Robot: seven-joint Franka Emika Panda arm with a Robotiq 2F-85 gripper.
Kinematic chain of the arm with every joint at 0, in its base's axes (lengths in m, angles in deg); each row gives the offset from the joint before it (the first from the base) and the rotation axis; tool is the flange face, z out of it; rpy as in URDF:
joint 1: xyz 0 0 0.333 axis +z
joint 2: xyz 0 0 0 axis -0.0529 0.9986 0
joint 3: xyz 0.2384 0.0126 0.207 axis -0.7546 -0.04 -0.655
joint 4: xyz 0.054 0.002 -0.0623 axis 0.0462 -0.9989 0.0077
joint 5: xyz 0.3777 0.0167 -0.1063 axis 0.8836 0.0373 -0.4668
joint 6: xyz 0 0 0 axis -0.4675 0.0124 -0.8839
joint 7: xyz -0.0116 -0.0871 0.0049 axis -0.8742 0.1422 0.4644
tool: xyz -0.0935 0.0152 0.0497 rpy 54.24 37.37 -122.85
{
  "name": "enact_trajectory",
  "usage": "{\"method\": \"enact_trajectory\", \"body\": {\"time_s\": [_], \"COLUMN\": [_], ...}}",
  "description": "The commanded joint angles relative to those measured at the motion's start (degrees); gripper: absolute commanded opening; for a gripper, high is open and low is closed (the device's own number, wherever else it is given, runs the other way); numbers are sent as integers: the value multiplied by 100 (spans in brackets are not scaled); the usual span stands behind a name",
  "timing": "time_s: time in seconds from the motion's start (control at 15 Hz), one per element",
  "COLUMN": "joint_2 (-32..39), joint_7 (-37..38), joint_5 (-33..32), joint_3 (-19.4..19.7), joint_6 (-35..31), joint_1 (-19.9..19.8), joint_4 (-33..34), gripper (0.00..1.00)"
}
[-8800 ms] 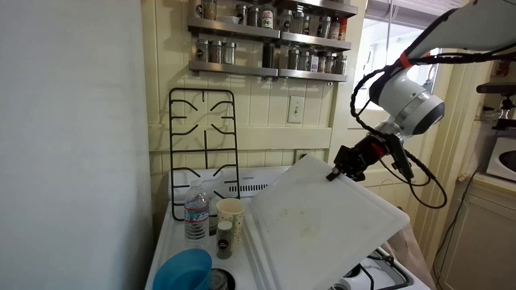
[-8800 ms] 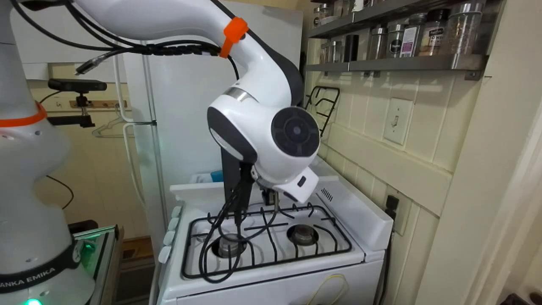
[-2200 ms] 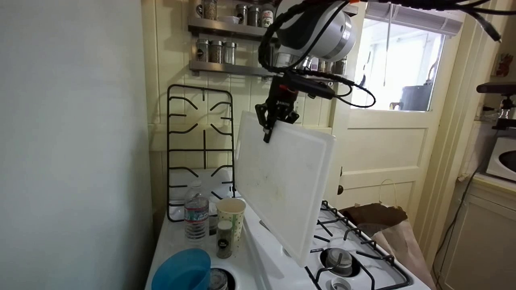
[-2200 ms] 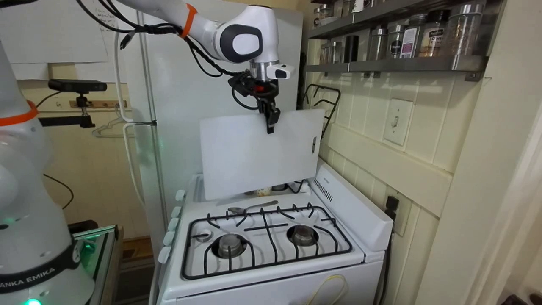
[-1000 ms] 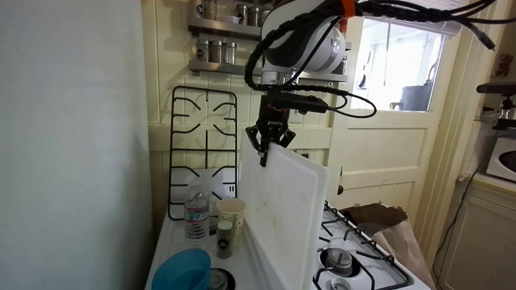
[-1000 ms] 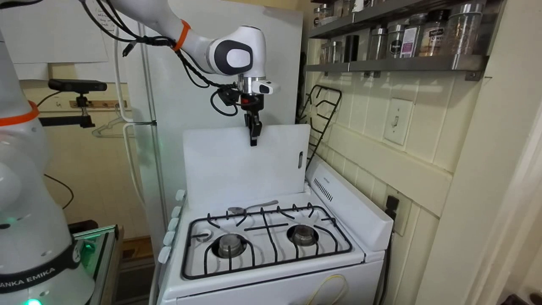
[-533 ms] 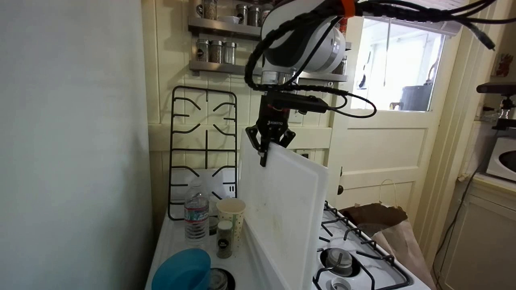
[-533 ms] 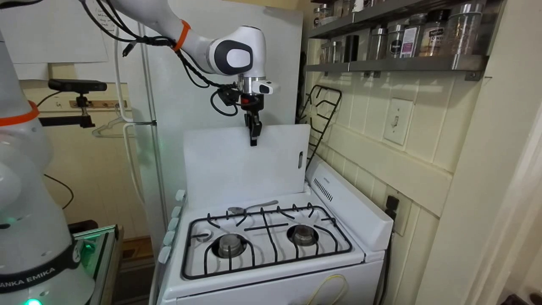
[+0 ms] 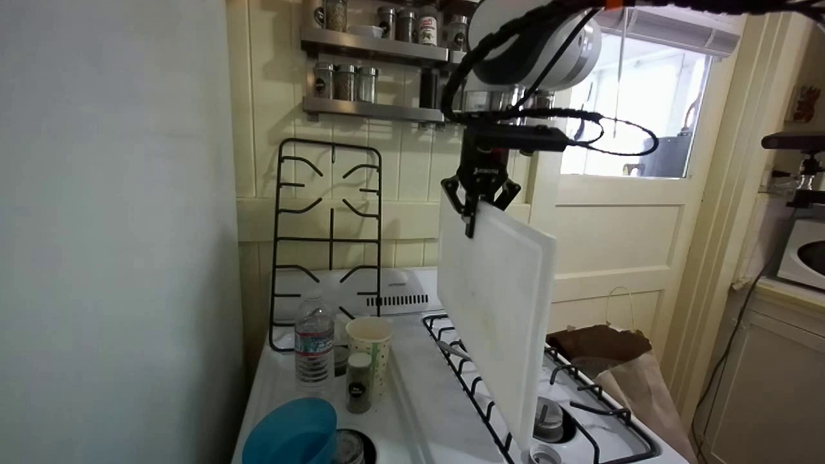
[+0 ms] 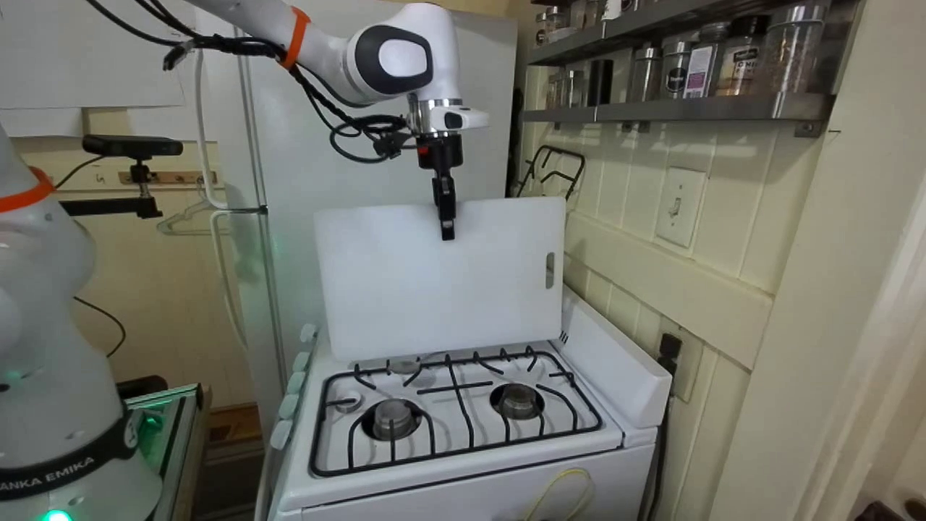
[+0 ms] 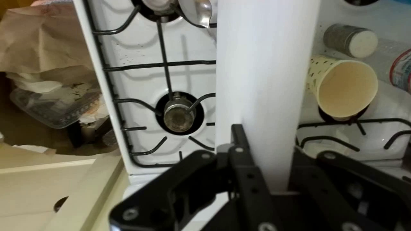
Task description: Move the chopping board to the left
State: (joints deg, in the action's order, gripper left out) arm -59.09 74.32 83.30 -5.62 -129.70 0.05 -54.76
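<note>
Below, you have the white, boxy metal stove [image 10: 405,499]. Above its top you hold the large, thin, white, rectangular, plastic-looking chopping board [image 10: 427,289] on edge, nearly upright, its corners rounded, one face smooth and plain, the opposite face edged by a narrow border [image 9: 540,290]. Its bottom is near the black wire grate [image 10: 457,387]; you cannot tell whether they touch. Your black, two-fingered metal gripper [image 9: 474,219] pinches the board's long upper edge. A slim, rounded handle slot [image 10: 550,270] shows near one end.

A kitchen: gas stove [image 10: 448,499], fridge [image 10: 296,174], spice jars [image 10: 676,71] on steel shelves [image 10: 712,108]
</note>
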Motion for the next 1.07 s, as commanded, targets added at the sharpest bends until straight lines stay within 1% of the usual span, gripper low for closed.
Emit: {"method": "enact_trajectory", "body": {"time_s": [0.0,0.27,0.6,0.73,1.0], "joint_2": [-537,-278,-212,-197,-61], "joint_7": [494,539,762,898,1082], "joint_5": [-553,-583,-676,-809,-954], "joint_3": [-282,-625,-1118,-1293,-1520], "joint_6": [701,986,1172,1301,1212], "joint_1": [-41,84,352,452,623], "joint_4": [429,1033,1552,1762,2083], "gripper": [4,4,4,4,4]}}
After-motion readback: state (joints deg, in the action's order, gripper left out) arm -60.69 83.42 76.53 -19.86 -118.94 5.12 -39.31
